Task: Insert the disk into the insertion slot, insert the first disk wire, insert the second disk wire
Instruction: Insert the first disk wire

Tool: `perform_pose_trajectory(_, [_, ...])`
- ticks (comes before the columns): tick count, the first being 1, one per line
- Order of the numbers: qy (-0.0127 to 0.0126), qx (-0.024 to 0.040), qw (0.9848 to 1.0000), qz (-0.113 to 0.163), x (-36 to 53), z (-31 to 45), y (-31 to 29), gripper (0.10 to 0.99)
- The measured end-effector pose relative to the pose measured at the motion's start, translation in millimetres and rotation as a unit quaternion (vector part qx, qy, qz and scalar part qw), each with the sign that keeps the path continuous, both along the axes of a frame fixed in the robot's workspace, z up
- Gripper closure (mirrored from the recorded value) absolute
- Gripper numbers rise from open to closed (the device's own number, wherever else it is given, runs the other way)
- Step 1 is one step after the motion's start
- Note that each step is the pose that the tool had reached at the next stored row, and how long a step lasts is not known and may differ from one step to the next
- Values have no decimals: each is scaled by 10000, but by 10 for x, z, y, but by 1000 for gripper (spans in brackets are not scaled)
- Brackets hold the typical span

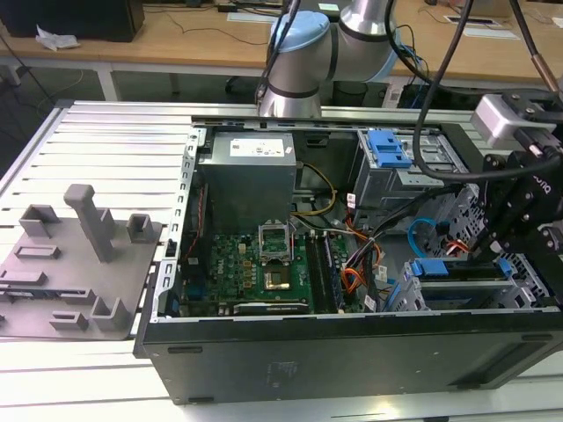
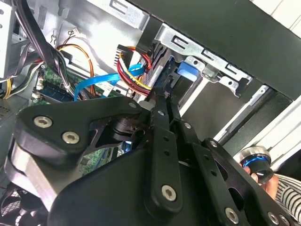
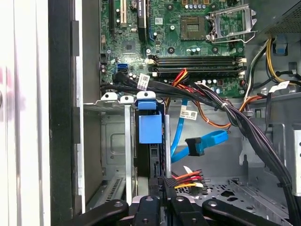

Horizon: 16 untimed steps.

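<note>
The disk [image 3: 150, 128], in its bright blue carrier, stands edge-on inside the silver insertion slot [image 3: 115, 141]; in the exterior view the disk [image 1: 449, 268] sits at the case's right end. My gripper [image 3: 160, 182] is at the disk's rear edge, shut on the black plug of the first disk wire [image 3: 186, 178], a red, orange and yellow bundle. The second wrist view shows the gripper [image 2: 165, 87] with fingers together beside those wires. The second disk wire [image 3: 204, 142], light blue, hangs loose beside the bay, its plug free. It also loops beside the gripper [image 1: 484, 253] as a light-blue cable [image 1: 420, 230].
The motherboard [image 1: 255, 264] and power supply [image 1: 246, 171] fill the case's left half. A grey cage with a blue latch [image 1: 387, 148] stands behind the bay. Thick black cable bundles [image 3: 235, 117] cross near the disk. A person's fingers [image 2: 263, 181] hold a blue-ringed knob outside the case.
</note>
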State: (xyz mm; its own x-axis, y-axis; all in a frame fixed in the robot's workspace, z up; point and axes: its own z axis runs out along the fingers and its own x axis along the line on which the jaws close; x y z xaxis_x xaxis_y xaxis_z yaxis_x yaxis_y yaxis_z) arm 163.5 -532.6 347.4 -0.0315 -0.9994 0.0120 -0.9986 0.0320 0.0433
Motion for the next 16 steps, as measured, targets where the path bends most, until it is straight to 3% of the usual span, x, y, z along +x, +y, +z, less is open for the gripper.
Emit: perform_pose_trajectory(16, [0, 32, 10000, 54, 36, -8, -25, 929])
